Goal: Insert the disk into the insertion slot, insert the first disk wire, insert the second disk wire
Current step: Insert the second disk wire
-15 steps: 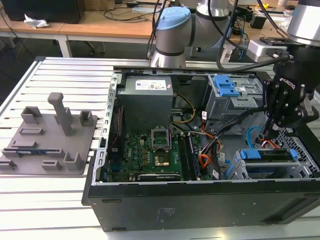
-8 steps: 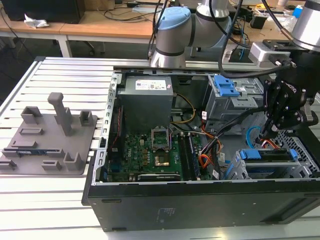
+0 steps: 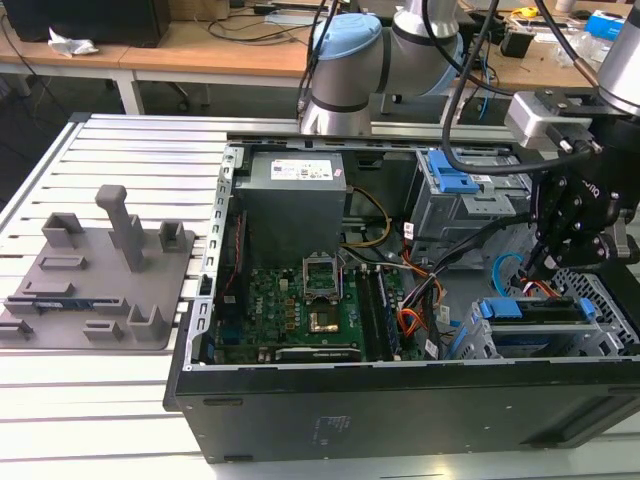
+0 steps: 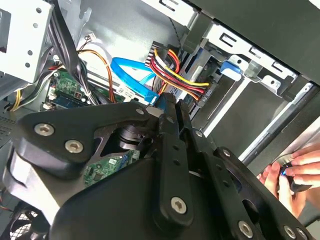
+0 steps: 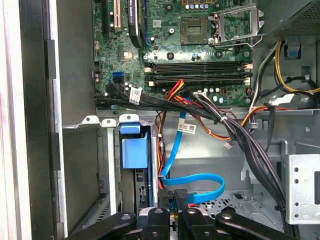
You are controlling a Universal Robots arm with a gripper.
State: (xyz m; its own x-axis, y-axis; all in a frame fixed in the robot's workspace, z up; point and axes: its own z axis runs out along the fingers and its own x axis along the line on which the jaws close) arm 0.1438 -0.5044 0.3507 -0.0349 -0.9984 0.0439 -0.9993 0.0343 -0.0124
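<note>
The disk [image 3: 535,312], silver in its blue frame [image 5: 135,150], lies inside the perforated insertion slot [image 3: 604,338] at the exterior view's right. The first disk wire [image 4: 175,75], a red, yellow and black bundle, ends in a black plug [image 4: 201,95] at the disk's edge. The second disk wire [image 5: 200,181], a light-blue cable, loops just behind the disk. My gripper [image 5: 176,202] hangs over that end of the slot [image 3: 537,268]. Its fingers [image 4: 170,112] are pressed together on the cable's dark plug [image 5: 181,193].
The open black computer case [image 3: 400,400] lies on a slatted table. Inside are the motherboard [image 3: 300,310], the power supply [image 3: 295,200] and an upper bay with a blue latch [image 3: 450,180]. A person's hands hold a small dark device beyond the case. A grey fixture [image 3: 100,270] stands outside.
</note>
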